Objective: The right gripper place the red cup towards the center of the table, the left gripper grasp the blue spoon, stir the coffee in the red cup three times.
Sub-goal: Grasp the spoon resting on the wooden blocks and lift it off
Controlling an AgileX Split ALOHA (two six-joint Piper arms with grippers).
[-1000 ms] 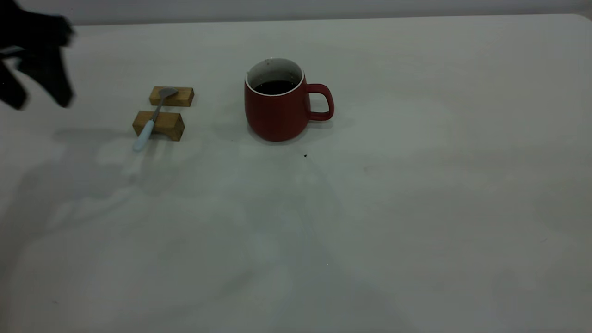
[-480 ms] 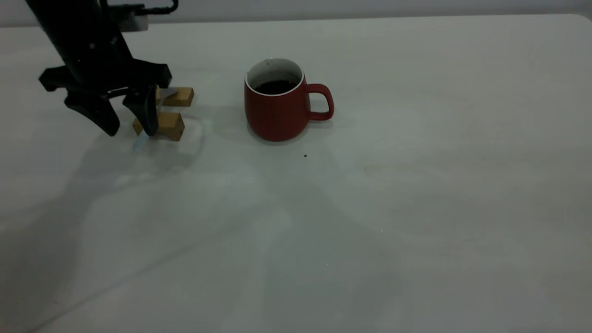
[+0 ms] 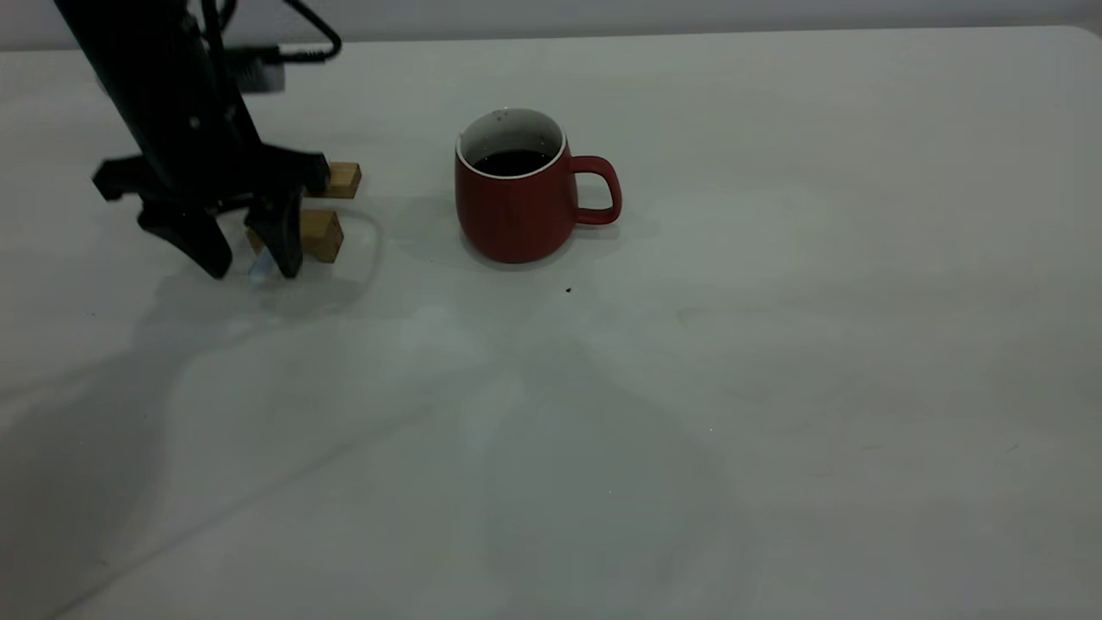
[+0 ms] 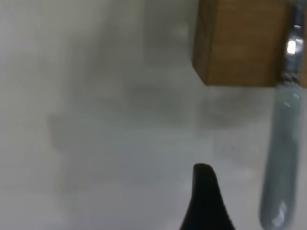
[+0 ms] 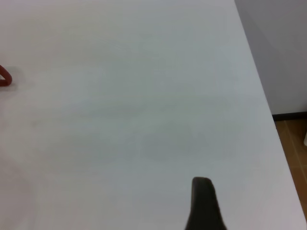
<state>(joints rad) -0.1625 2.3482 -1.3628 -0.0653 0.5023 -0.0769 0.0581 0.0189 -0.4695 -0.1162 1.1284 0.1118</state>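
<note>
The red cup stands upright on the table, a little left of centre, handle to the right, with dark coffee inside. The blue spoon lies across two wooden blocks. In the exterior view only its pale handle end shows. My left gripper is open and low over that handle end, one finger on each side, touching nothing. One fingertip shows in the left wrist view beside the handle. My right gripper is outside the exterior view. Its one visible fingertip hangs over bare table, holding nothing.
The far wooden block and the near one sit just behind my left gripper's fingers. A sliver of the cup's handle shows in the right wrist view. The table's edge and the floor lie beyond the right arm.
My left gripper swung in from the far left edge and came down over the spoon's handle end, sinking a little lower in the last half second. The cup has not moved.
</note>
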